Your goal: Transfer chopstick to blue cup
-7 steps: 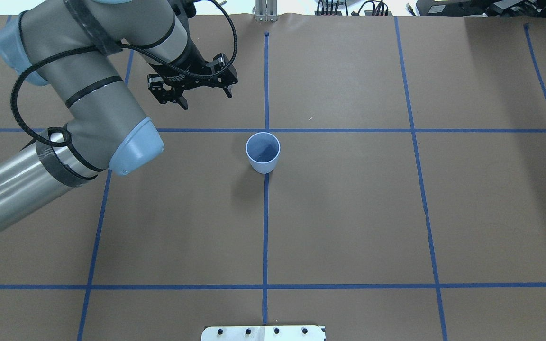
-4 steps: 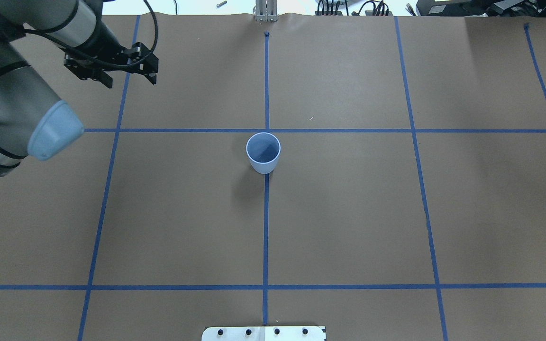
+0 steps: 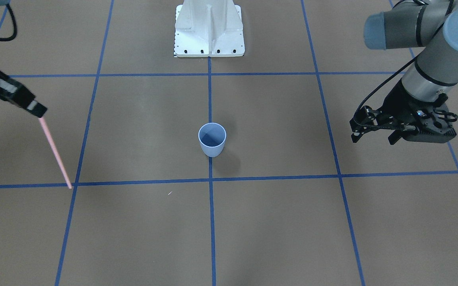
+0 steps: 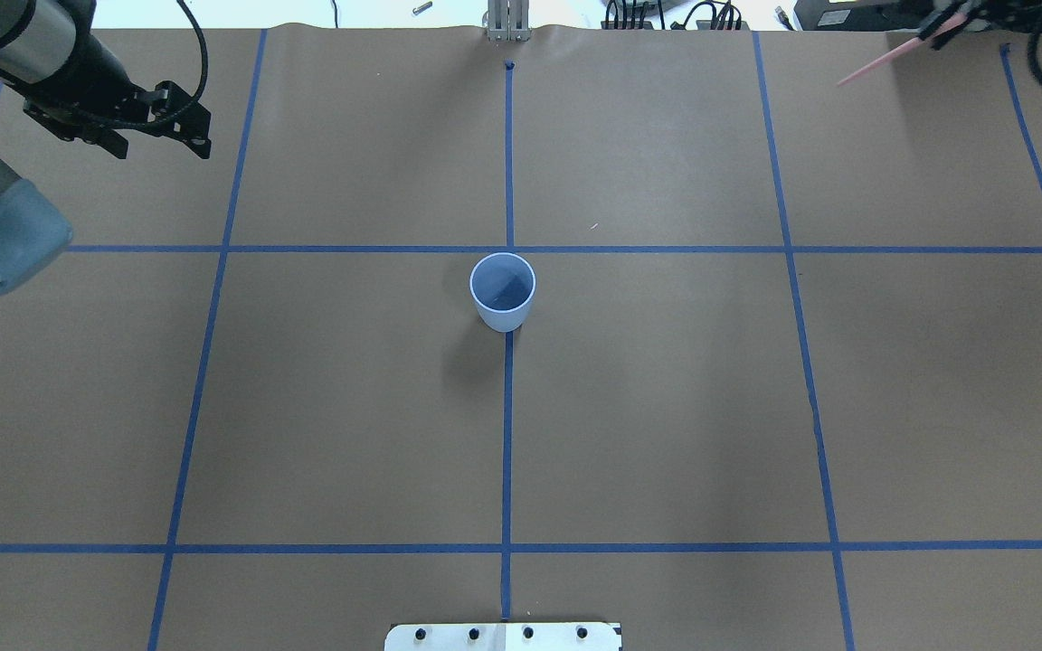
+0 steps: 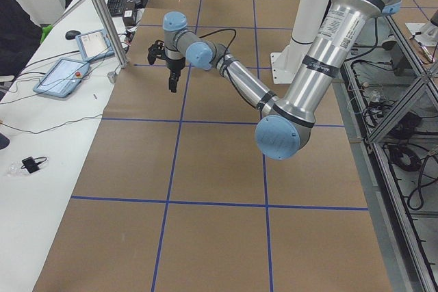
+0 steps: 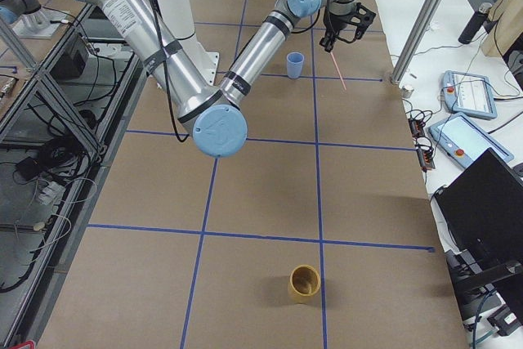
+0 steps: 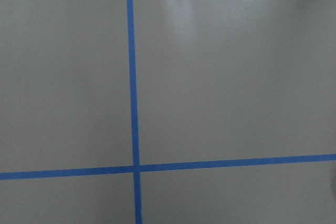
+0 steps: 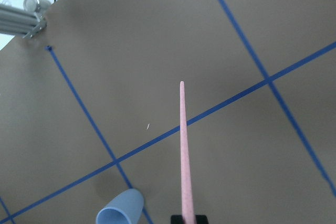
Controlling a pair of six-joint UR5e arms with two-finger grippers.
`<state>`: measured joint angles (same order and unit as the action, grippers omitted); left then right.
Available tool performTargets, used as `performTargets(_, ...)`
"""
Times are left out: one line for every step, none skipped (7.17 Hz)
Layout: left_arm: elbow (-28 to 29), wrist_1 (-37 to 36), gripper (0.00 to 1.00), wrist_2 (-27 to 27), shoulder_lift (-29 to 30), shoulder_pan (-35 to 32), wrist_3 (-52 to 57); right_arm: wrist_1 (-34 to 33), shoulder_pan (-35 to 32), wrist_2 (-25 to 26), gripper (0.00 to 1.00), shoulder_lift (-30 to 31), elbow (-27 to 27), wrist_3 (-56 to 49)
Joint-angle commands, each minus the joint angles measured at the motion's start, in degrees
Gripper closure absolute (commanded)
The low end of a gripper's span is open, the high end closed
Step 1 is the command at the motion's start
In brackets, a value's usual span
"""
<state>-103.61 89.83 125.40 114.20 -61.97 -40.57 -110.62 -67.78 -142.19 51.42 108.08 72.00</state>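
Note:
The blue cup (image 4: 503,289) stands upright and empty at the middle of the table (image 4: 666,407), also seen in the front-facing view (image 3: 212,140). My right gripper (image 3: 37,112) is shut on the pink chopstick (image 3: 55,151) over the table's far right part, well away from the cup. The stick slants down and forward from the fingers, its tip free (image 8: 182,129). In the overhead view the chopstick (image 4: 883,59) enters at the top right. My left gripper (image 4: 161,147) hangs open and holds nothing over the far left, also in the front-facing view (image 3: 372,138).
Blue tape lines divide the brown table into squares. The white robot base plate (image 3: 209,35) sits at the robot's edge. A yellow-brown cup (image 6: 306,282) stands near the table's right end. A side bench with tablets (image 6: 470,96) runs along the far edge.
My left arm has swung away to the left, from near the cup to the far left corner, its gripper still open. The chopstick has come into view at the top right.

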Motion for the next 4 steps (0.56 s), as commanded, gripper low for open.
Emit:
performTargets(-0.28, 0.17, 0.02, 0.63, -2.22, -2.00, 4.34, 2.43, 8.86, 2.95, 1.00, -5.60, 0.29, 10.07)
performTargets(-0.10, 0.25, 0.02, 0.63, -3.27, -2.45, 5.41, 2.51, 13.16, 6.11, 1.00, -8.67, 0.12, 15.31)
performTargets(0.33, 0.25, 0.02, 0.63, -3.54, -2.45, 6.55, 2.43, 15.55, 7.36, 1.00, -11.92, -1.02, 16.41)
performTargets(0.25, 0.34, 0.02, 0.63, -3.89, -2.45, 6.56, 2.43, 18.45, 7.45, 1.00, -14.13, -2.16, 16.68)
